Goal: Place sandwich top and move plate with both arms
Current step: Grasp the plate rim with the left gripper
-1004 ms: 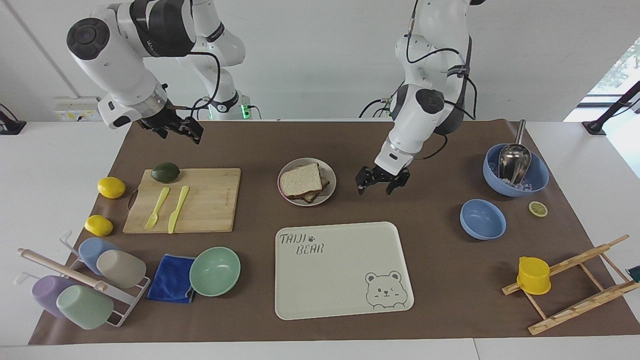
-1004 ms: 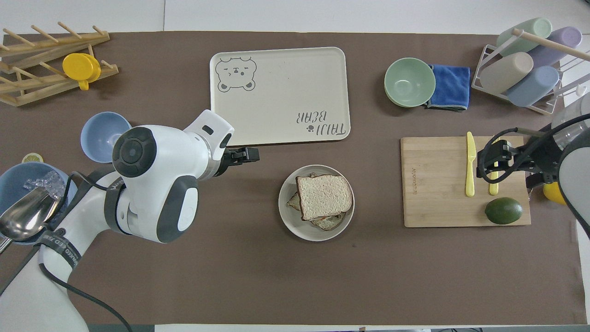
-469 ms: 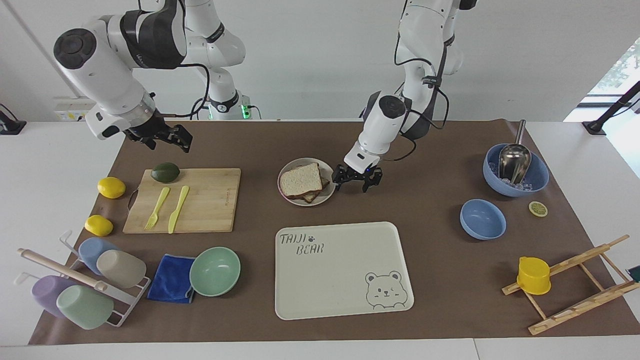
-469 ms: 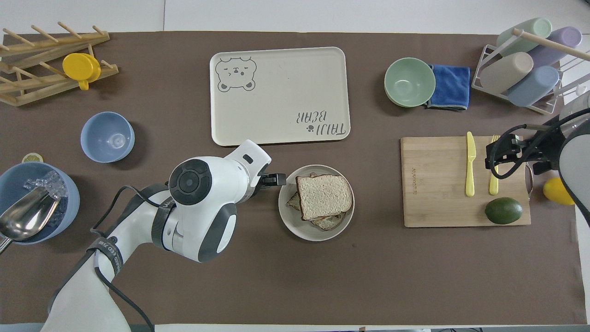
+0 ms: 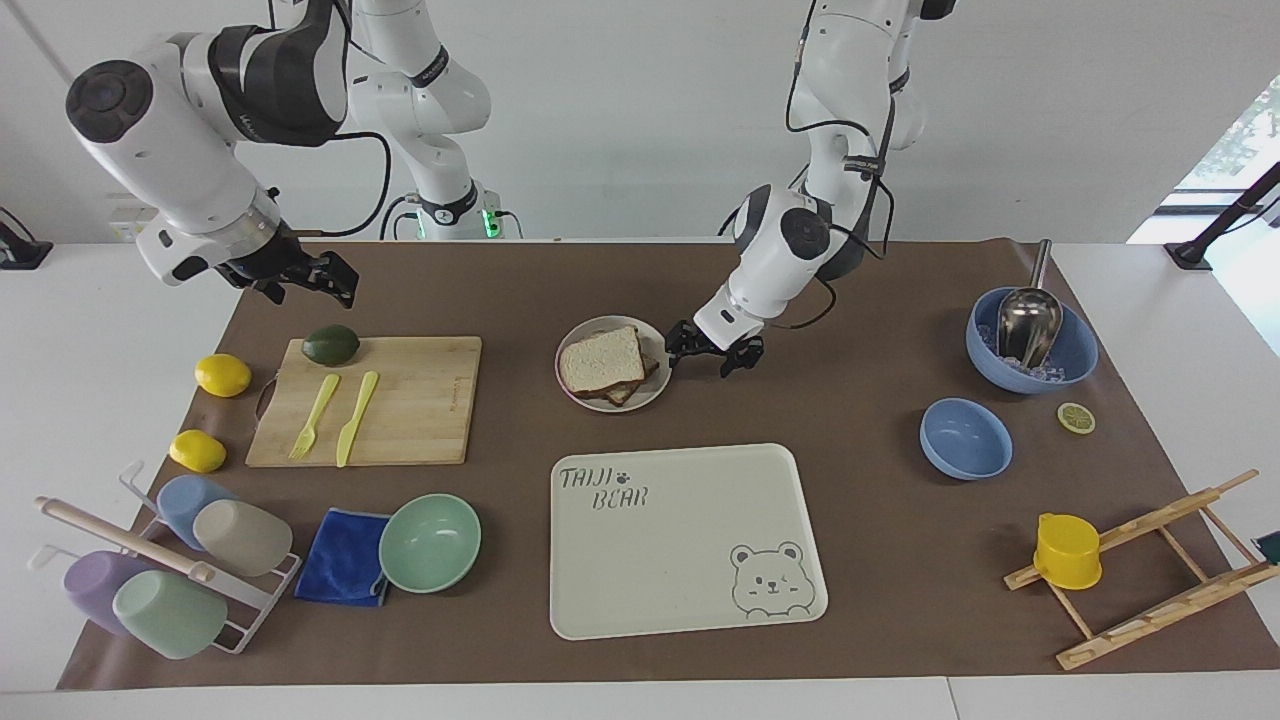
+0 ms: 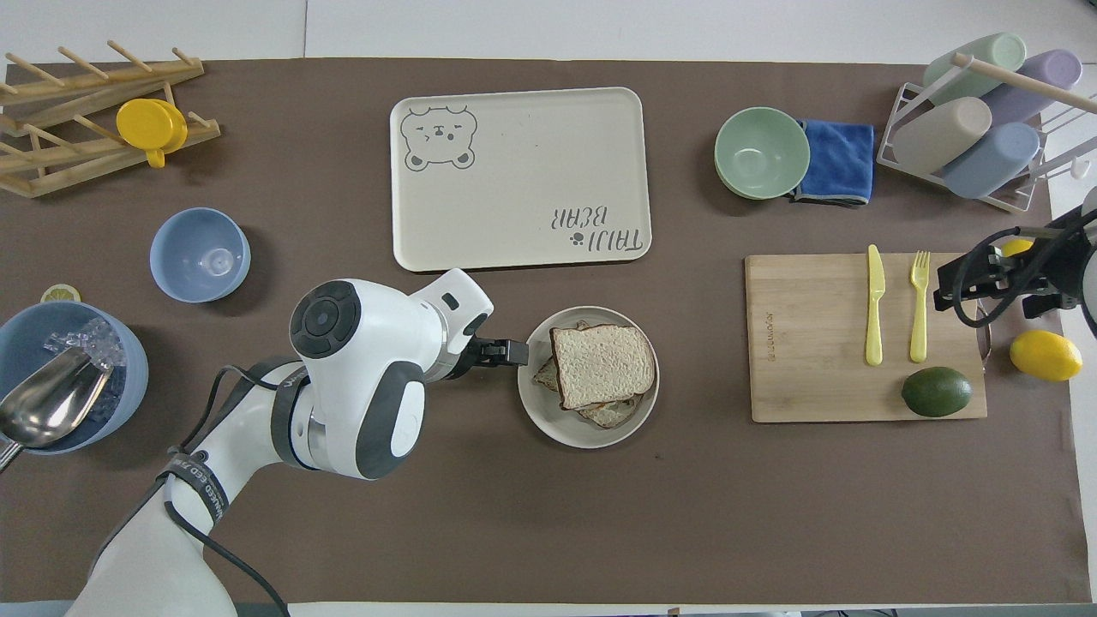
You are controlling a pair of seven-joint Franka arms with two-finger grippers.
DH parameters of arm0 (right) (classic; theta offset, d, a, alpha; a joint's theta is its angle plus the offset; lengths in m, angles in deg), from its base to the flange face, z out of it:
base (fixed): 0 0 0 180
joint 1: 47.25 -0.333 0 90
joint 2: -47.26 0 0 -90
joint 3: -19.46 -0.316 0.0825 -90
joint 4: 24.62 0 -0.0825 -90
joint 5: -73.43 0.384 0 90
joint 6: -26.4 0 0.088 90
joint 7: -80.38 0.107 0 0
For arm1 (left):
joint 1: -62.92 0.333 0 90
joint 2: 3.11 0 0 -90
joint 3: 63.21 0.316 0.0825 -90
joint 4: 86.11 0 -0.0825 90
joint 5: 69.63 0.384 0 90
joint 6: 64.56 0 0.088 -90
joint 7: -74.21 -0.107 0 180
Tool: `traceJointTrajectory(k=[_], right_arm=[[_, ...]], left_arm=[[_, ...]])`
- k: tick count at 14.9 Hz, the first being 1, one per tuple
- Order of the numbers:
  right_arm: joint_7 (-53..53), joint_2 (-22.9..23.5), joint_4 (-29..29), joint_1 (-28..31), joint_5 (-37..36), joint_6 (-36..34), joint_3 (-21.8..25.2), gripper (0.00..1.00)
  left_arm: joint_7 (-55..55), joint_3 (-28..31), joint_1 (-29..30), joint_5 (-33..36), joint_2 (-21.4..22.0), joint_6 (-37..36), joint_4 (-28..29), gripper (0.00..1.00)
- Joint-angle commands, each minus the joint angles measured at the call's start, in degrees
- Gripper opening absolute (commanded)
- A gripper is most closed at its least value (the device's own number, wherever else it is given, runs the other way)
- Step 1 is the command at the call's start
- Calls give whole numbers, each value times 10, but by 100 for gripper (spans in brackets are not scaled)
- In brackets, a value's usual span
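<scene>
Bread, pale and speckled: the sandwich top (image 5: 601,361) caps the stack on the round off-white plate (image 5: 660,385). Left pincer (image 5: 714,350) spread at its rim; right pincer (image 5: 305,278) spread above the brown tabletop (image 5: 860,520).

There are two robot arms, each with one gripper: the left gripper (image 5: 712,353) and the right gripper (image 5: 310,279). One plate (image 5: 575,393) holds one bread slice (image 5: 601,361) on top of a stack. There is one tray (image 5: 690,560), one cutting board (image 5: 410,400), one fork (image 5: 314,417), one knife (image 5: 356,418) and one avocado (image 5: 331,344). Whole lemons number two: (image 5: 222,375) and (image 5: 197,451); one lemon slice (image 5: 1076,417) lies apart. Bowls number three: one green bowl (image 5: 430,543), one small blue bowl (image 5: 965,438) and one large blue bowl (image 5: 1075,360) holding one metal scoop (image 5: 1028,320). One blue cloth (image 5: 343,556), one yellow cup (image 5: 1067,551), one wooden rack (image 5: 1160,590), and one wire rack (image 5: 255,610) with four tumblers (image 5: 241,537) complete the count.
</scene>
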Motion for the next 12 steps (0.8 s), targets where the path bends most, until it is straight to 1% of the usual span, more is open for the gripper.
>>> traceJointTrajectory(k=[1, 2, 3, 4, 5, 7, 8, 9, 10, 12], right_arm=[[-33, -1, 8, 13, -1, -12, -3, 100], [-41, -1, 9, 15, -1, -9, -3, 100], [-46, -1, 10, 18, -1, -9, -3, 100], [-60, -1, 14, 22, -1, -11, -3, 100], [-70, -1, 16, 24, 0, -11, -2, 100], [-66, -1, 22, 24, 4, -12, -1, 100], [-58, 1, 40, 23, 5, -13, -2, 100], [-45, 4, 47, 23, 5, -13, -3, 100], [-34, 3, 48, 23, 5, -13, -3, 100], [-30, 0, 49, 22, 5, -26, -3, 100]], left_arm=[[-15, -1, 3, -16, 8, -16, 2, 100], [-11, -1, -2, -16, 6, -12, 3, 98], [-3, -1, -3, -17, 3, -10, 3, 93], [11, -1, -10, -17, 1, -7, 3, 85], [19, -1, -14, -17, 1, 0, 3, 80], [24, -1, -20, -17, -1, 7, 4, 73], [31, -1, -23, -17, -8, 9, 4, 71], [43, -1, -32, -17, -12, 22, 4, 69], [51, -1, -37, -17, -16, 38, 5, 68], [54, -1, -45, -17, -23, 47, 7, 63]])
